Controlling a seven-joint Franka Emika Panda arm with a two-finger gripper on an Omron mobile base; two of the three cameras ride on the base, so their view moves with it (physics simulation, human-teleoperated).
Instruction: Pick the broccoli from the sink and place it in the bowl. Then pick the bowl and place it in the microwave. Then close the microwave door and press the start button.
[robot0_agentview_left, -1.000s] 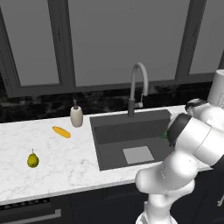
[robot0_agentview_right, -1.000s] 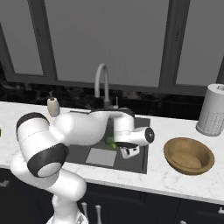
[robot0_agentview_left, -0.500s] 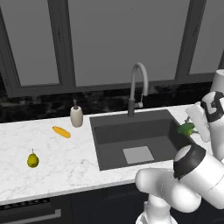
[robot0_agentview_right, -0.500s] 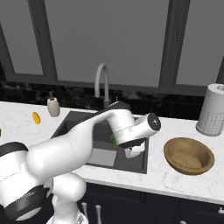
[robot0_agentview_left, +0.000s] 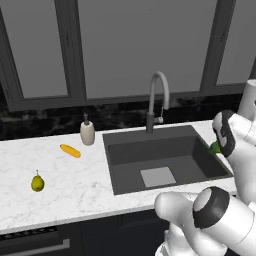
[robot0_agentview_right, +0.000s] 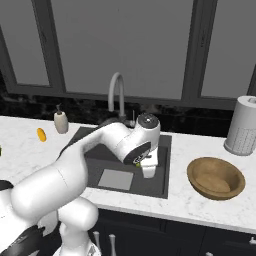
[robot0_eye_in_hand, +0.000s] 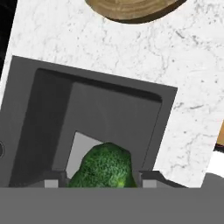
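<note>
Both base views look forward and down over the counter (robot0_agentview_left: 65, 180) from behind the arm, one from its left, one from its right. They share the sink (robot0_agentview_left: 165, 155), central in each frame, and the faucet (robot0_agentview_right: 118, 95) behind it. The hand view looks steeply down, close over the sink, with the bowl (robot0_eye_in_hand: 131, 8) at its top edge.

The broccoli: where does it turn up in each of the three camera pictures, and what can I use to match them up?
Left base view: the broccoli is a green bit at the right edge, peeking out beside the white arm above the sink.
Right base view: a small green sliver under the arm's wrist, over the sink.
Hand view: bottom centre, between the gripper tips.
Shared landmark: the sink's pale grey square.
</note>
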